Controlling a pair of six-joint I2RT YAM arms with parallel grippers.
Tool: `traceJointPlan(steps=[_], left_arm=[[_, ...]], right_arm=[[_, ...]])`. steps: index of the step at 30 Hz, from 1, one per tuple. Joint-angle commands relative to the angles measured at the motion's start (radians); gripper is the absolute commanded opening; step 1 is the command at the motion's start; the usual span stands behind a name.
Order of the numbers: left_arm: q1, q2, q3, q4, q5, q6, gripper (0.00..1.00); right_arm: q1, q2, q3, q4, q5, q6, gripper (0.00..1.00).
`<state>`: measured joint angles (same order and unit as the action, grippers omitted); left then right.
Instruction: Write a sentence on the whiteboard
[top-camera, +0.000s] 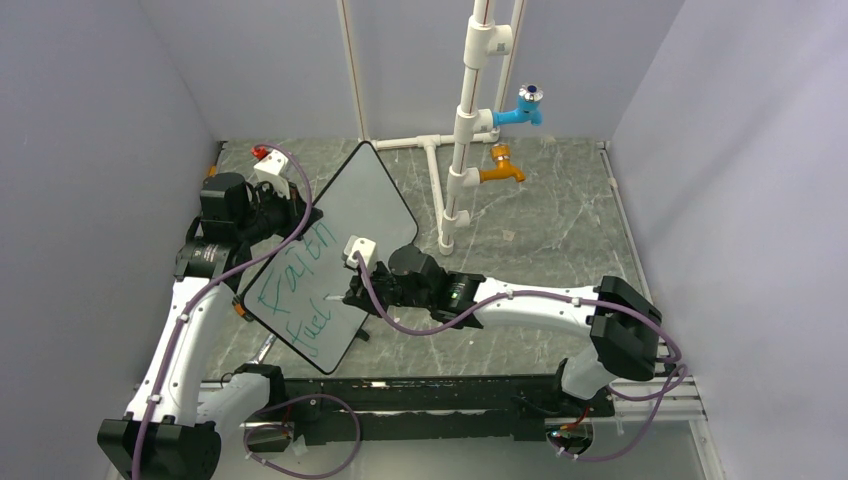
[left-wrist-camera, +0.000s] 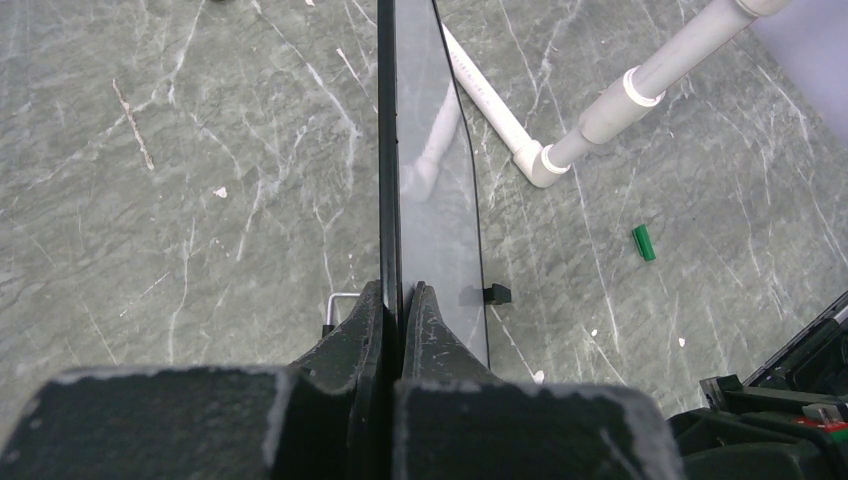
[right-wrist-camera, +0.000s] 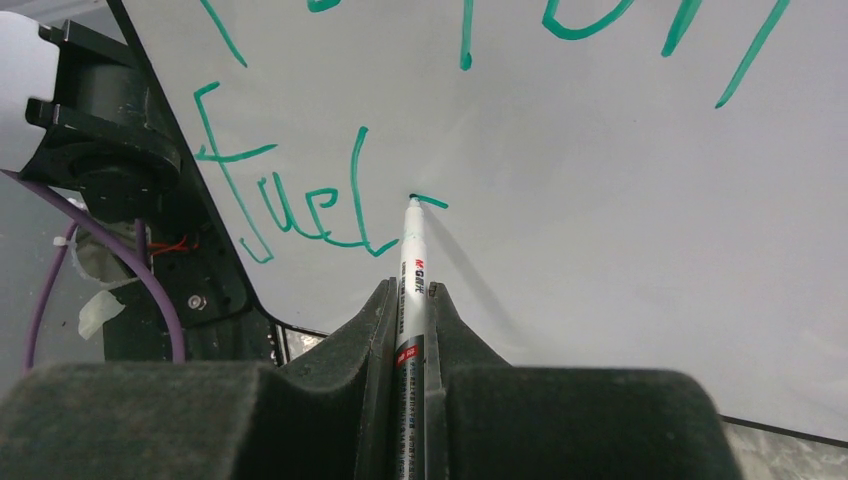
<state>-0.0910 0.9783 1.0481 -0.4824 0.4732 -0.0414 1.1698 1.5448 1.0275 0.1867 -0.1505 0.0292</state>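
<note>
Right hand (right-wrist-camera: 410, 290), clamping a slim white marker (right-wrist-camera: 413, 240), tip touching black-rimmed white whiteboard (right-wrist-camera: 620, 220) just past green "fuel" (right-wrist-camera: 352, 190); left hand (left-wrist-camera: 398, 292) pinches its edge.

A white pipe frame (top-camera: 466, 125) bearing a blue tap (top-camera: 522, 112) and an orange tap (top-camera: 502, 174) stands on the grey marbled counter (top-camera: 560, 230).

Right wrist view: sentence (right-wrist-camera: 354, 185) top line clipped by frame edge, marker (right-wrist-camera: 413, 250) barrel buried in right pincer (right-wrist-camera: 411, 292). Left wrist view: whiteboard (left-wrist-camera: 388, 150) nearly edge-on, blank part of writing face showing.
</note>
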Motion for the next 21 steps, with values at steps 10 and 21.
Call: traceJointPlan(steps=[10, 21], left_arm=[[-0.004, -0.001, -0.033, -0.05, -0.08, 0.126, 0.0], [-0.004, -0.002, -0.035, -0.049, -0.082, 0.124, 0.0]], right_arm=[[0.008, 0.013, -0.027, 0.086, -0.006, 0.022, 0.0], [0.008, -0.001, -0.062, 0.08, 0.048, 0.028, 0.0]])
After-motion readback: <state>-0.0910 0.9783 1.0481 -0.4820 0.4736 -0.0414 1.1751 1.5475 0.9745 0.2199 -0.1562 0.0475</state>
